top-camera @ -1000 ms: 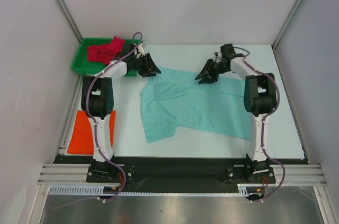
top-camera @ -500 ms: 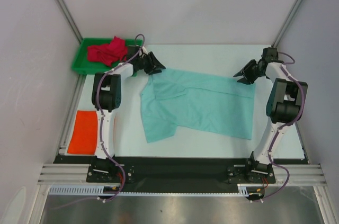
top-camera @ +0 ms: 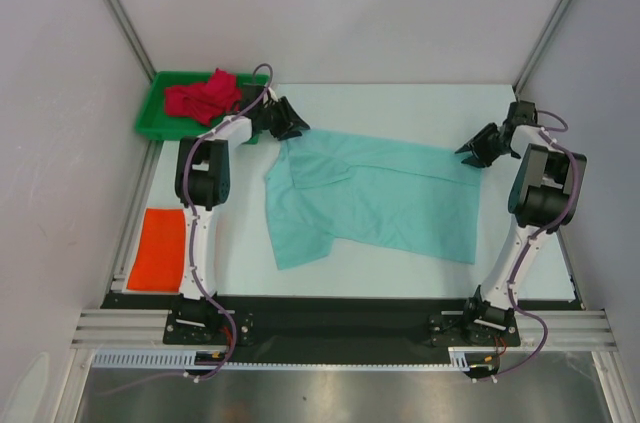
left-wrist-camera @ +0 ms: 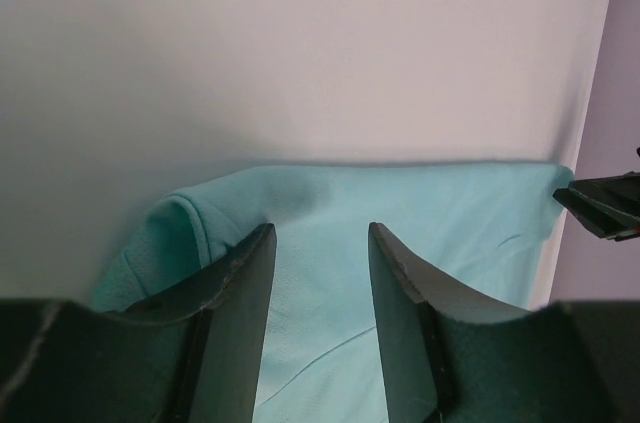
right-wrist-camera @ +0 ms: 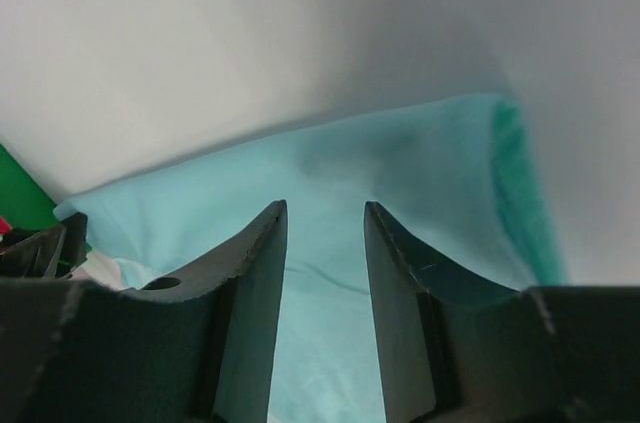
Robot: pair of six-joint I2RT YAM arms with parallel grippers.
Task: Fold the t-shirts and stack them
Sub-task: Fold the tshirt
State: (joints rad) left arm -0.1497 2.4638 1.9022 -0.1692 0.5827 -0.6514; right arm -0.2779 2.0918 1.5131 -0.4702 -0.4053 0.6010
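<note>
A mint green t-shirt point(top-camera: 370, 198) lies spread across the middle of the table, its left side folded over. My left gripper point(top-camera: 296, 129) hovers at its far left corner, open, with cloth point(left-wrist-camera: 450, 213) showing beyond the parted fingers point(left-wrist-camera: 320, 228). My right gripper point(top-camera: 471, 151) sits at the far right corner, also open point(right-wrist-camera: 325, 205), over the shirt's edge point(right-wrist-camera: 400, 163). A crimson red t-shirt point(top-camera: 203, 97) is bunched in the green tray point(top-camera: 150, 118). A bright orange t-shirt point(top-camera: 158, 248) lies folded at the table's left edge.
The tray stands at the back left corner, just behind the left gripper. Grey walls close in the table on the left, back and right. The right gripper is close to the right wall. The arm bases stand at the near edge.
My right gripper swung to the right along the mint shirt's far edge, and its jaws widened slightly. The left gripper shifted a little along the far left corner.
</note>
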